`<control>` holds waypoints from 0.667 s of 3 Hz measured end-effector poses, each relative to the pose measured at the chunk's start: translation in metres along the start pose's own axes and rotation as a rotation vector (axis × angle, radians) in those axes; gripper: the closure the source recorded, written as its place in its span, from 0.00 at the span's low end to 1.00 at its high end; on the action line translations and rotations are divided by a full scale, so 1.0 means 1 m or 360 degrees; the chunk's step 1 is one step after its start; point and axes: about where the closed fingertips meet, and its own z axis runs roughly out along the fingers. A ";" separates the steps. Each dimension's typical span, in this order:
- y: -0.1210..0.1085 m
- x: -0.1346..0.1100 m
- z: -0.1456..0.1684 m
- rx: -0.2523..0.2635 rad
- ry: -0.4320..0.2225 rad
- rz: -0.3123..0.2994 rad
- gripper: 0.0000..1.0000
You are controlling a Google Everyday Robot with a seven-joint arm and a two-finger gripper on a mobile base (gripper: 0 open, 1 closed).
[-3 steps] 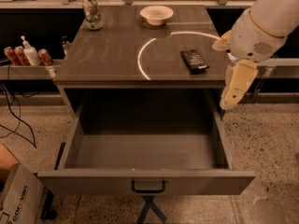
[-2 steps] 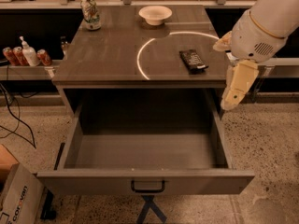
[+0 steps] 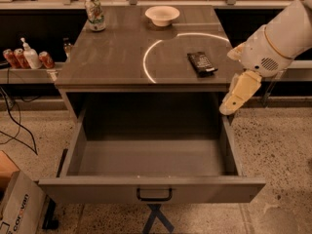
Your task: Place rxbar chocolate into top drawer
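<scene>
Dark bar [image 3: 202, 63] sits near counter [image 3: 112, 62] edge; gripper [image 3: 231, 104], open, hangs beside drawer [image 3: 152, 191]; misjudged approach may push bar off.

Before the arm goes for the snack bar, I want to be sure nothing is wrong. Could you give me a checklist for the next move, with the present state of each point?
1. Top drawer pulled open: ok.
2. Room inside the drawer: ok, only its bare floor shows.
3. Snack bar lying flat on the table top, near the right side: ok.
4. Gripper above the bar: not ok, it hangs beside the table's right edge, higher than the top and apart from the bar.
5. Can and bowl out of the way: ok, both stand at the far edge.
</scene>
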 end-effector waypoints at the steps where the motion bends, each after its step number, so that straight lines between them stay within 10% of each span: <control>1: -0.047 -0.008 0.017 0.0164 -0.0252 0.0087 0.00; 2: -0.089 -0.018 0.024 0.0306 -0.0477 0.0147 0.00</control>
